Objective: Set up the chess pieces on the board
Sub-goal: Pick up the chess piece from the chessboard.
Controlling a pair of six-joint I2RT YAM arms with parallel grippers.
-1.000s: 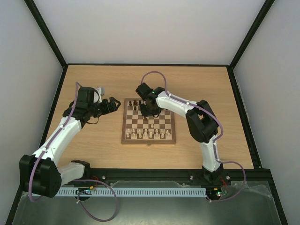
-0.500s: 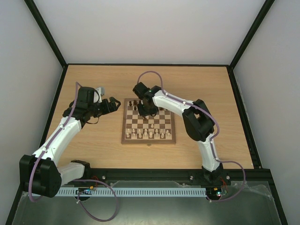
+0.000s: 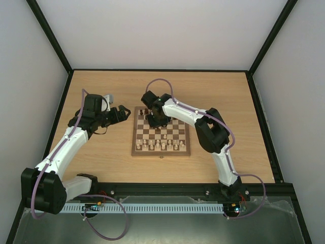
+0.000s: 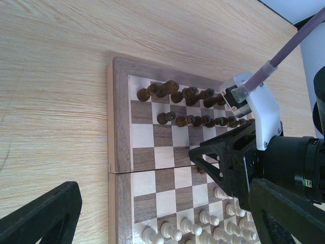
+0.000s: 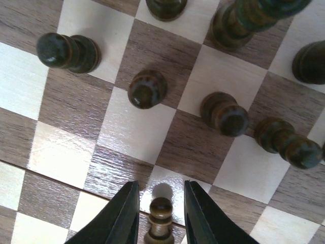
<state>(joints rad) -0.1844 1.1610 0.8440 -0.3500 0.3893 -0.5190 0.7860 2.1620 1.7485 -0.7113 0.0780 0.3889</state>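
Dark pawn (image 5: 160, 221) half-hidden between pincer (image 5: 160, 213) fingers

I work in a lab test cell: plain white walls (image 3: 167, 30) held in black frame posts (image 3: 51, 38) box in my wooden surface (image 3: 223, 96), and a metal rail (image 3: 162, 207) with loose cabling (image 3: 109, 218) runs along the near edge.
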